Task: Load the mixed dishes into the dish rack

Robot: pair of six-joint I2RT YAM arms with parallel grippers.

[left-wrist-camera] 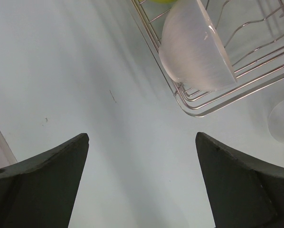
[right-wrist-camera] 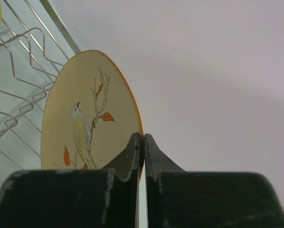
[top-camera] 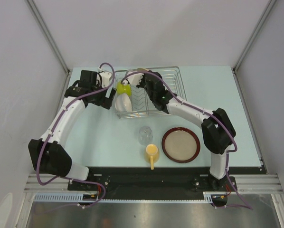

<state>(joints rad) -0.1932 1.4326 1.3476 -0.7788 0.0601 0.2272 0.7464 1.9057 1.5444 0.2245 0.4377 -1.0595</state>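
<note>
Pale blue-green worktop [top-camera: 218,95], boxed in by plain grey-white walls [top-camera: 151,33]. At its far middle, dish rack [top-camera: 176,76], with lime-green bowl [top-camera: 123,88] and white bowl [top-camera: 122,102] propped in the left end. On bare surface nearer the bases: clear glass [top-camera: 145,135], yellow mug [top-camera: 152,153] just beside it, large plate [top-camera: 180,145] with red-brown rim to the right. Over the rack, right pincer [right-wrist-camera: 142,142] pressed onto the rim of an upright bird-painted plate [right-wrist-camera: 85,118]. Just left of the rack, left pincer [left-wrist-camera: 142,137] spread wide above the worktop.
</note>
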